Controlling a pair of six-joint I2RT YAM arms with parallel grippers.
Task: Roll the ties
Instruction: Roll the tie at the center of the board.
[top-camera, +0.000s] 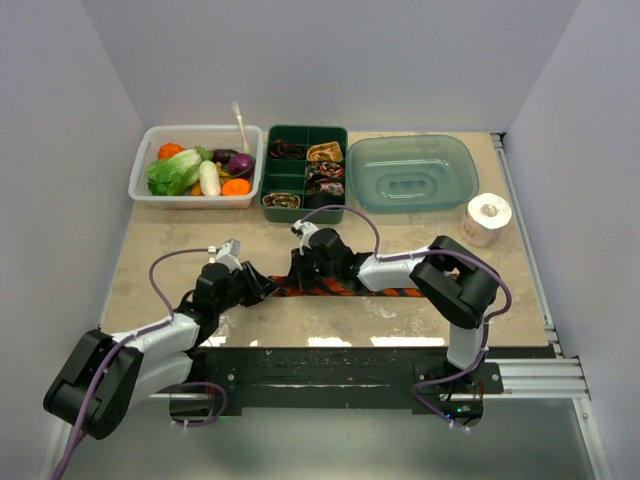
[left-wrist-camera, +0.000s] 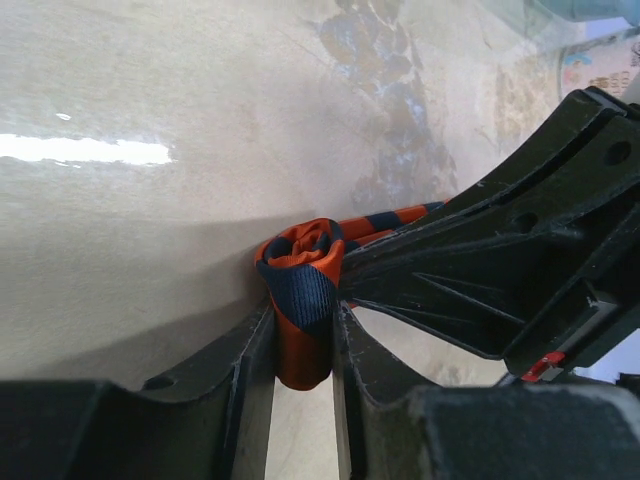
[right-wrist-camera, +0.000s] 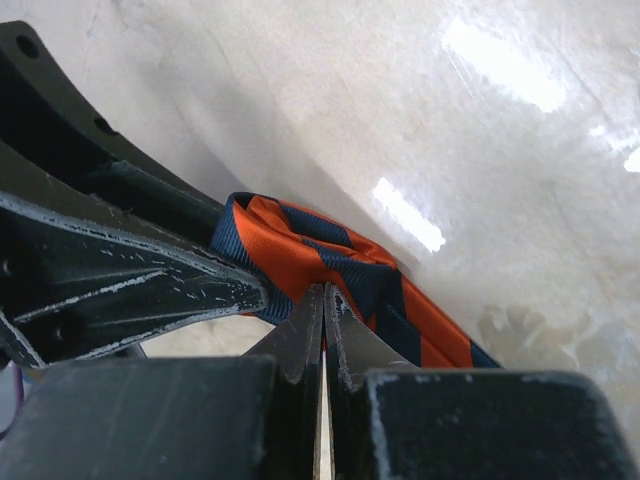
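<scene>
Low on the table (top-camera: 170, 250), left claw (left-wrist-camera: 303, 340) clasping striped tie (right-wrist-camera: 290, 245); right claw (right-wrist-camera: 325, 300) pinching it

The worktop (top-camera: 180, 240) is a beige slab with a stone pattern and a glossy finish. Three containers stand in a row along its far edge: a clear tub (top-camera: 200, 129) at 11 o'clock, a green compartment tray (top-camera: 306, 128) at 12 o'clock and a translucent teal basin (top-camera: 410, 175) at 1 o'clock. A white paper roll (top-camera: 488, 218) stands at 2 o'clock, just beside the basin. A striped tie (top-camera: 335, 288), orange and dark, lies near 6 o'clock, its left end rolled into a coil
</scene>
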